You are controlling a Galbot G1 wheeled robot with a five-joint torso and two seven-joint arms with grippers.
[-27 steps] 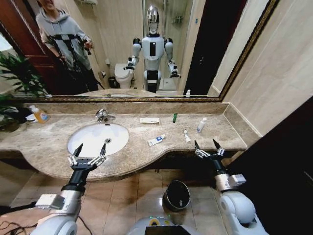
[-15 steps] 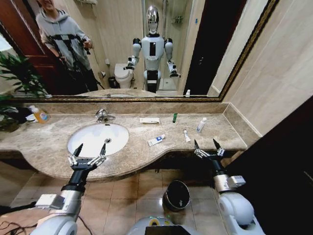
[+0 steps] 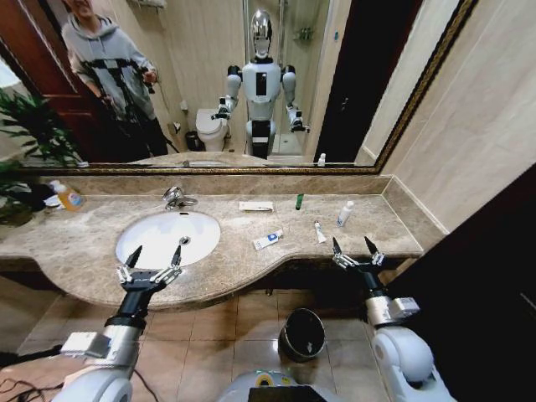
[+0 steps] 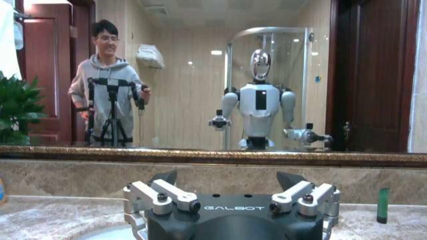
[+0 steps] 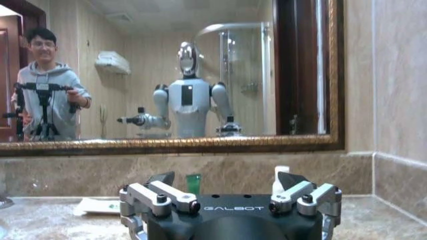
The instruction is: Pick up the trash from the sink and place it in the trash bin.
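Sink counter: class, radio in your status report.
Left claw open at sink front. Right claw open, empty, at counter edge. Litter lies on counter. Bin on floor, path clear.

white sink point(image 3: 155, 239), brown marble counter point(image 3: 234, 268), green tube point(image 3: 299, 201), black trash bin point(image 3: 302, 333)

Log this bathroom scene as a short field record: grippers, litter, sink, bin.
left gripper: jaws open, holding nothing, over the counter's front edge by the sink
right gripper: jaws open, holding nothing, at the counter's front edge, right end
sink: no litter seen in the basin
litter on counter: flat white packet, green tube, white mini bottle, white tube, white-blue packet
trash bin: on the floor below the counter
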